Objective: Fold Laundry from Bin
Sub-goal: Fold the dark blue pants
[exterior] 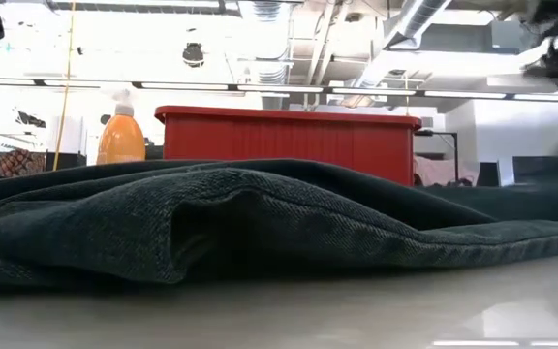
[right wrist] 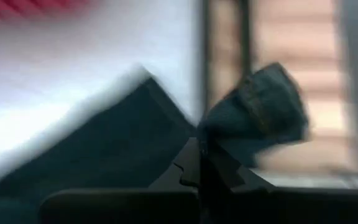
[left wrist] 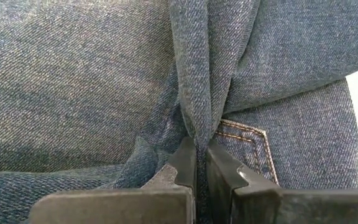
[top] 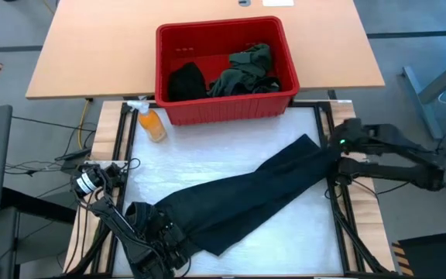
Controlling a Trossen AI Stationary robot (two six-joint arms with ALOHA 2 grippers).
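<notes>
Where the arms work, the tabletop (top: 285, 147) is a white sheet inside a dark frame, with a tan wooden table butted against its far edge. Dark floor and loose cables on both sides.

Trousers (top: 238, 198) lie spread diagonally across the white sheet, from the near left corner toward the middle of the right edge. Red bin (top: 224, 70) sits at the far edge, straddling onto the tan table; inside it a black cloth (top: 186, 80) on the left and an olive-green garment (top: 246, 71) on the right. Orange spray bottle (top: 150, 120) lies just beside the bin's near left corner.

Left gripper (top: 163, 239) at the near left corner, fingers (left wrist: 185, 165) clamped tight on a raised fold of the trousers (left wrist: 104, 74). Right gripper (top: 333, 164) at the right edge, pinched closed on the other end of the trousers (right wrist: 253, 112).

Low view: the trousers (exterior: 260, 223) fill the foreground as a long ridge; the bin (exterior: 289, 141) and bottle (exterior: 121, 139) stand behind, under bright ceiling lights and exposed ducts that the high view does not show. Only the left wrist view gives cloth detail: denim weave, tan stitching at a pocket corner. Right wrist view is blurred; a strip of the bin's red shows at one corner.
</notes>
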